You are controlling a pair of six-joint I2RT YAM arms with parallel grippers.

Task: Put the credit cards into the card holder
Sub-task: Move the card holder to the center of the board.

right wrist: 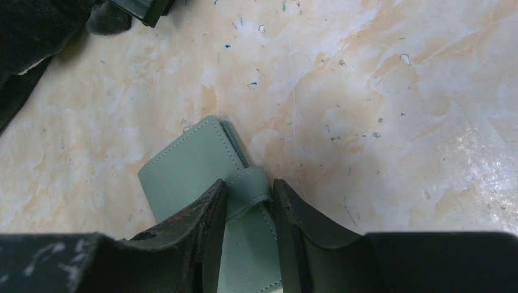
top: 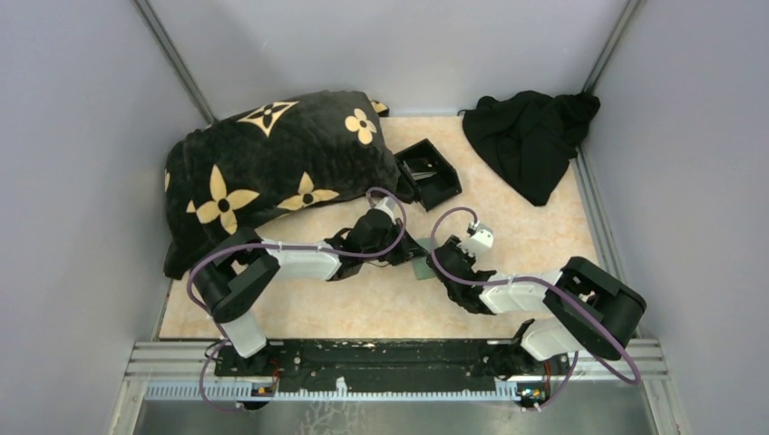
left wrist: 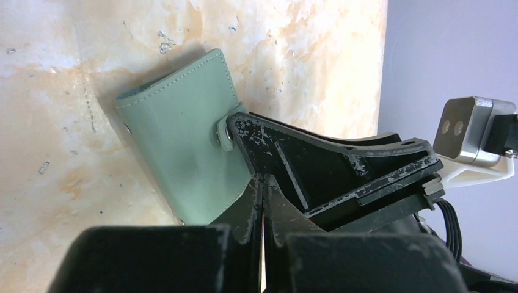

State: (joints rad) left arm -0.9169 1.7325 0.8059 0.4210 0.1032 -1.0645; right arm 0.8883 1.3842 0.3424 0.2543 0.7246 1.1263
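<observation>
My right claw (right wrist: 249,186) is clamped on the card holder (right wrist: 183,171), a flat sage-green leather-like rectangular sleeve with a line of matching stitching along its rounded edges. My two fingers sit on either side of its narrow closing strap (right wrist: 256,194), which wraps over one long edge. Most of the sleeve juts forward and to the left of that claw, over the marbled beige-and-orange tabletop (right wrist: 397,91).

From my left wrist, the sleeve looks folded, its spine pointing away from me and one corner raised off the tabletop. A small silver snap stud (left wrist: 225,135) sits on the strap tab, right against a finger (left wrist: 317,165) of my right claw. A second tiny stud shows on the sleeve's far edge.

My left claw (left wrist: 263,189) is pressed fully together just beside the sleeve's near edge. I cannot tell whether it pinches any of the sleeve.

From above, both claws meet over the sleeve, the left one touching its left side.
</observation>
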